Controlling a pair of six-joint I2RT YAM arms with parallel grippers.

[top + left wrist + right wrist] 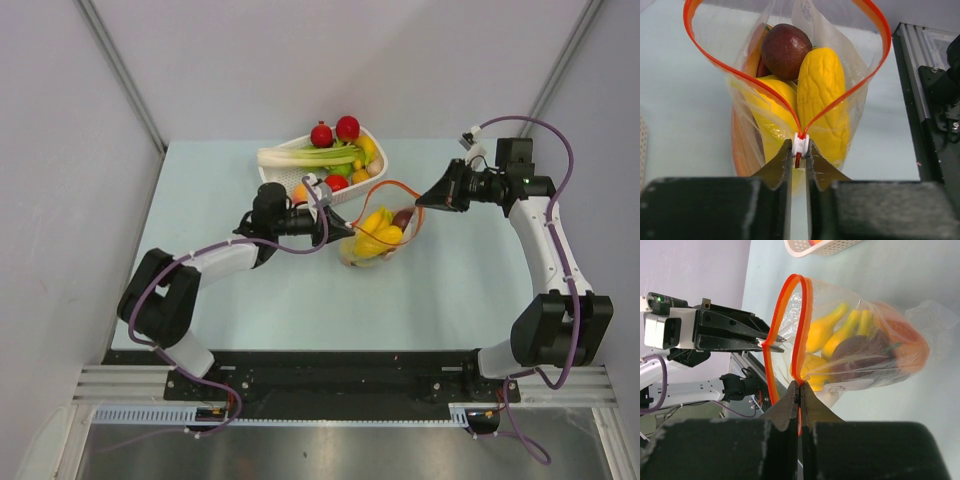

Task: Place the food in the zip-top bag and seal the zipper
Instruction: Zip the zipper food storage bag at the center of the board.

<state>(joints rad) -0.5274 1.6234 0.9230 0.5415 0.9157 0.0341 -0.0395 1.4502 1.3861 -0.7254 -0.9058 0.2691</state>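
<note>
You get no legible text, number or brand anywhere in these views. The bag (855, 65) carries a faint round printed mark (806, 11) near its top in the left wrist view and a small pale printed patch (837, 388) low on its wall in the right wrist view. Both are too blurred to read.

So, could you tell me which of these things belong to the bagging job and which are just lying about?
Job: zip-top bag, its zipper, yellow squashes and dark purple piece inside, left gripper and right gripper, each pinching a zipper end.
Lying about: white slatted basket, leek and red fruits in it.
</note>
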